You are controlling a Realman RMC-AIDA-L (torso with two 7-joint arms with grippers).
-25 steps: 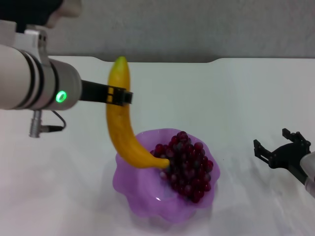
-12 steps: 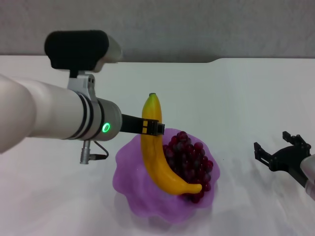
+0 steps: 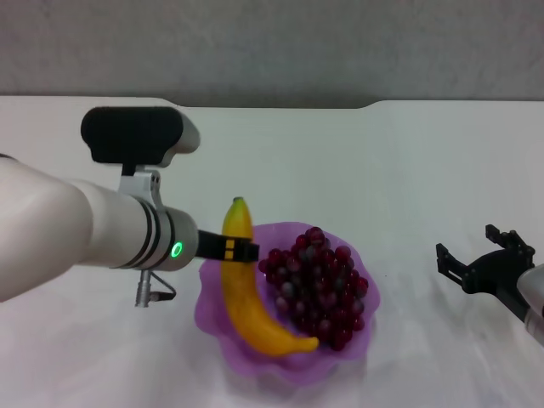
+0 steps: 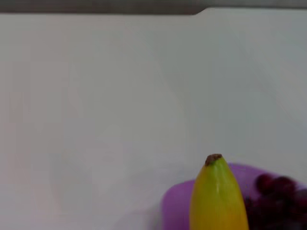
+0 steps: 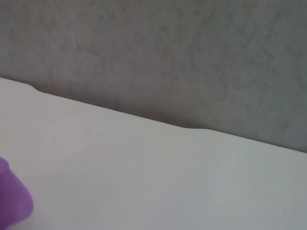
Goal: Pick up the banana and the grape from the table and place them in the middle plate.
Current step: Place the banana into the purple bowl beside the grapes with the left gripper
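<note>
The yellow banana [image 3: 244, 310] leans in the purple scalloped plate [image 3: 360, 333], its lower end down inside the plate and its stem tip pointing up and back. My left gripper [image 3: 229, 249] is shut on the banana's upper part, over the plate's left rim. The dark red grape bunch [image 3: 319, 287] lies in the plate just right of the banana. The left wrist view shows the banana's tip [image 4: 218, 196], the plate [image 4: 175, 207] and some grapes [image 4: 278, 188]. My right gripper [image 3: 481, 255] is open and empty, low at the right, apart from the plate.
The white table [image 3: 408, 170] spreads around the plate, with a shallow notch [image 3: 280, 106] in its far edge against a grey wall. The right wrist view shows a bit of the plate's rim [image 5: 12, 199] and the table's far edge.
My left arm has come down and toward me with the banana, lowering it from above the plate into the plate beside the grapes. The right arm has not moved.
</note>
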